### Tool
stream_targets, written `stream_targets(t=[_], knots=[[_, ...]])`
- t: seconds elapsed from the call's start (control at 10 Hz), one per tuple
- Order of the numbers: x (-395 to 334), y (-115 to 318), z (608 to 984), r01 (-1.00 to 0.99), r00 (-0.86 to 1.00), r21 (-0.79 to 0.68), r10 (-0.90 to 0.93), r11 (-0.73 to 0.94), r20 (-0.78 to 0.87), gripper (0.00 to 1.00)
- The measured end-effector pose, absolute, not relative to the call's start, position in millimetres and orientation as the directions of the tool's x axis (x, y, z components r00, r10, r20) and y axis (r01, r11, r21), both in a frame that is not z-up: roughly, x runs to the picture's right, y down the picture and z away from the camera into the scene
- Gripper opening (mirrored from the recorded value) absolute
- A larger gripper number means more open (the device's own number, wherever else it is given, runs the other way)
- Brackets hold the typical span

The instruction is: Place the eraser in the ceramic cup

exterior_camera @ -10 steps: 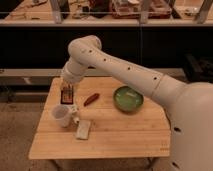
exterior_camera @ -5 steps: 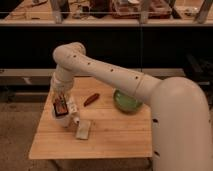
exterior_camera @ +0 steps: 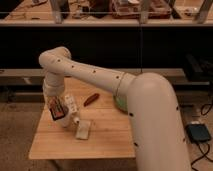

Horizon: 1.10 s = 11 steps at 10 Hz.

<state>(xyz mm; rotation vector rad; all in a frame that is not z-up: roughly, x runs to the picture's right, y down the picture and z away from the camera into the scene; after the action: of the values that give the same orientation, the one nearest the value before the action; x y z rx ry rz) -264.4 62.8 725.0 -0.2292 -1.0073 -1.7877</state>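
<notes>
Because it must drop in from above, the small dark orange-edged eraser point(exterior_camera: 57, 108) hangs clamped in the gripper point(exterior_camera: 61, 109) over the whitish ceramic cup point(exterior_camera: 69, 121) near the wooden desk's point(exterior_camera: 107, 142) left edge.

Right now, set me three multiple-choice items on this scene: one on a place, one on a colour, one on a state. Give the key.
1. Where is the reddish stick?
A. On the floor
B. On the wooden table, between the claw and the bowl
C. Inside the bowl

2. What colour is the bowl?
A. Green
B. Blue
C. Red

3. What state is the eraser in?
A. Lying flat on the table
B. Held in the claw
C. Resting on the shelf behind

Key:
1 B, the stick lies on the bare wood between them.
2 A, the rim showing beside the arm is green.
3 B, the claw grips it above the tabletop.
</notes>
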Motion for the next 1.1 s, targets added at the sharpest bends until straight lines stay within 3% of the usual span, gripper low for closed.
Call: stream_targets(t=[0.4, 1.1], knots=[[-265, 74, 745, 0.857, -0.446, 0.494, -0.688, -0.144, 0.573, 0.04], [-253, 86, 756, 0.877, -0.427, 0.450, -0.699, -0.166, 0.573, 0.72]])
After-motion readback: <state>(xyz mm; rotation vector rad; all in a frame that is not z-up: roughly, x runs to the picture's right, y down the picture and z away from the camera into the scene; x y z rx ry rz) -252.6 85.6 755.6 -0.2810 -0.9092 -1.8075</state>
